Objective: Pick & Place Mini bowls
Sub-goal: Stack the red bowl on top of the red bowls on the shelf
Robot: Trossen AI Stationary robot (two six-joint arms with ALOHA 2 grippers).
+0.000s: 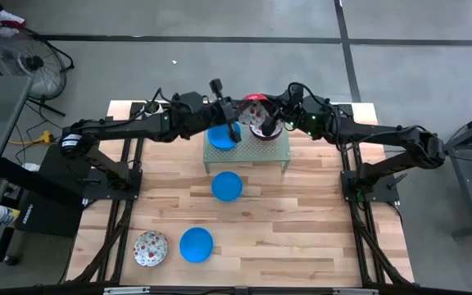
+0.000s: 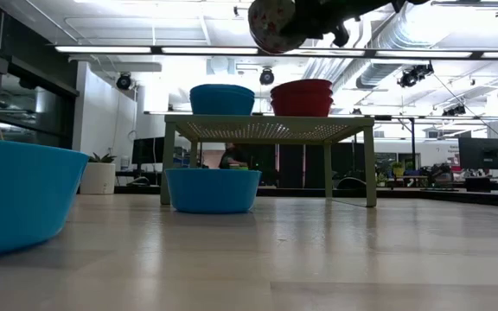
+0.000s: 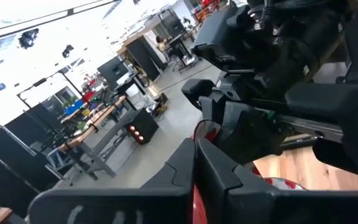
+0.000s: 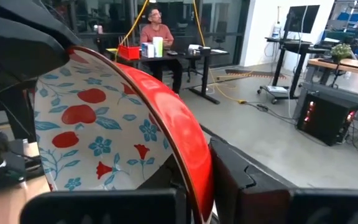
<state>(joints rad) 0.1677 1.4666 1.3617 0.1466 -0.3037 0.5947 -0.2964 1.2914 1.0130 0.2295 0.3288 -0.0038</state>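
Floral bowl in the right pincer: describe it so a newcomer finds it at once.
Start at the small green perforated rack at the table's far edge. Just above its right half the right pincer grips a tilted floral bowl by its rim. Unlike the blue bowl and red stack on the rack, it is lifted, white inside with red-and-blue flowers.

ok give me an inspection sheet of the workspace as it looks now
surface: wooden table, with a small green rack at its far middle.
job's things: blue bowl and red stack on the rack; blue bowl in front of the rack; blue bowl and floral bowl near the front edge.
clutter: nothing seen.
grippers: right gripper holds a floral bowl by its rim above the rack; left gripper shut on the same bowl's rim, over the rack.
cables: yellow cable on the floor.
surroundings: fan, desks, a seated person.
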